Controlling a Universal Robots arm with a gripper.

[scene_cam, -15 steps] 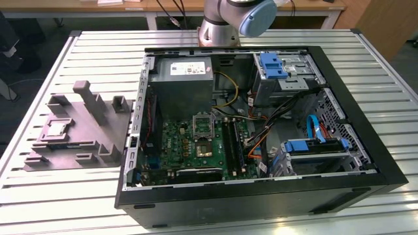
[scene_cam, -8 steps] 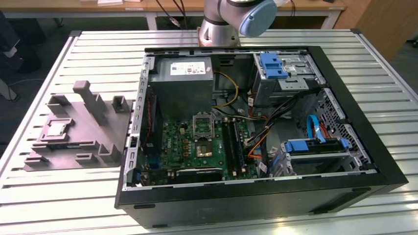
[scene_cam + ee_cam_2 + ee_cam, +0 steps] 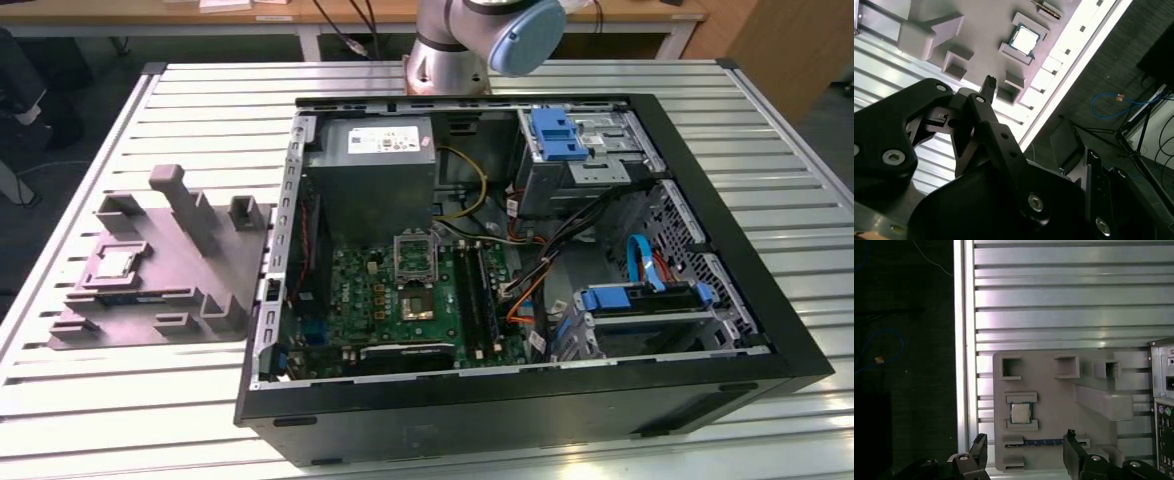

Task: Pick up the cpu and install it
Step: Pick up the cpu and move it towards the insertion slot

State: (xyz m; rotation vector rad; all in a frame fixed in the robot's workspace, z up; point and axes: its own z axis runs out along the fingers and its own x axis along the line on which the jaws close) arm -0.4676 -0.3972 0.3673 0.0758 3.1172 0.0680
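The cpu (image 3: 1020, 413) is a small silvery square chip lying flat in a recess of the grey moulded fixture (image 3: 1054, 400), between two raised lips. It also appears in the second wrist view (image 3: 1025, 39) and, in the exterior view, on the fixture (image 3: 160, 270) at the exterior view's left (image 3: 111, 263). My gripper (image 3: 1025, 450) hangs well above the fixture, open, with its two black fingertips (image 3: 979, 447) wide apart and nothing between them. The cpu lies below and just beyond the gap between them. The arm's base (image 3: 467, 40) stands behind the computer case.
An open black computer case (image 3: 534, 400) takes up the table's middle, with a green motherboard (image 3: 400, 300), cables and blue drive brackets inside. A thin memory strip (image 3: 1034, 442) lies on the fixture beside the cpu. The slatted table's edge (image 3: 959, 365) borders dark floor with a blue cable.
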